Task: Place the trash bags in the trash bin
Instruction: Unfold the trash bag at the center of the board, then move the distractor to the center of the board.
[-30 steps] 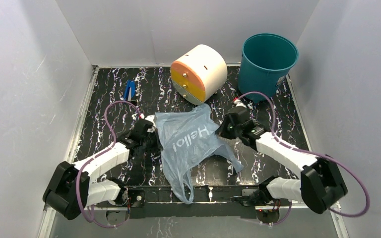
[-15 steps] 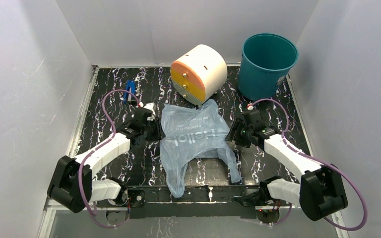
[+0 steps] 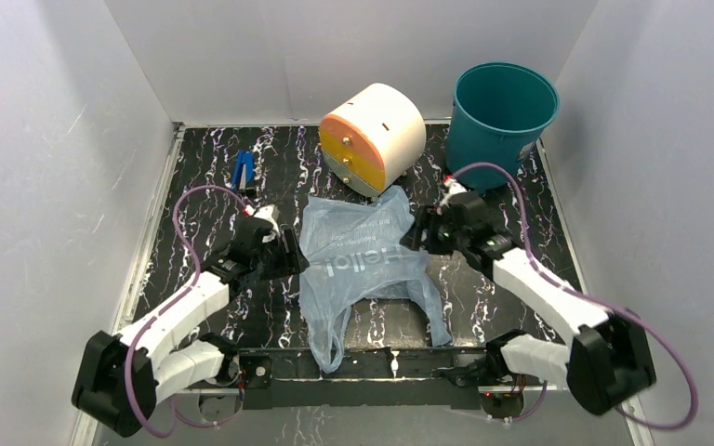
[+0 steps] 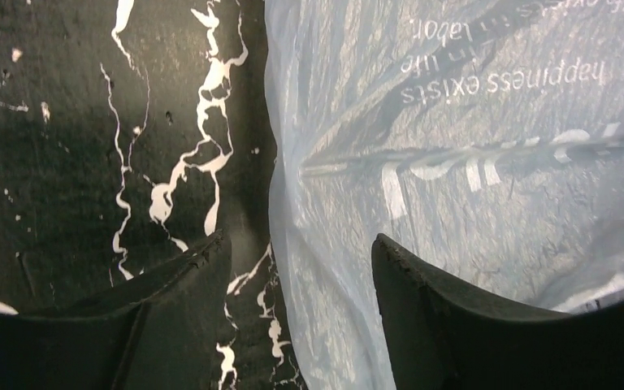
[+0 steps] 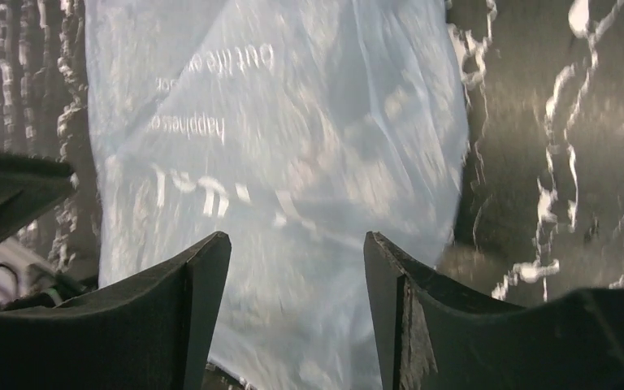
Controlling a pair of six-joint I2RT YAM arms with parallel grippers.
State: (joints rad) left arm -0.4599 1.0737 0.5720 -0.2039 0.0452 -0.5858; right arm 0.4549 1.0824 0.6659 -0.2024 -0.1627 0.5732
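Plain pale grey-white panel walls [image 3: 46,139] enclose three sides of a flat black tabletop with white marble veining [image 3: 200,167], edged by a silver metal rail [image 3: 143,232]. The light is soft and even.

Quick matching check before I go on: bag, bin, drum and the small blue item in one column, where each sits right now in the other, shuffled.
Things:
1. bag
2. bin
3. drum
4. blue item

Places:
A. back right corner, upright
B. spread flat in the middle, lettering up
C. back left, on its own
D. back centre, orange face toward the arms

Pairs: 1-B, 2-A, 3-D, 4-C
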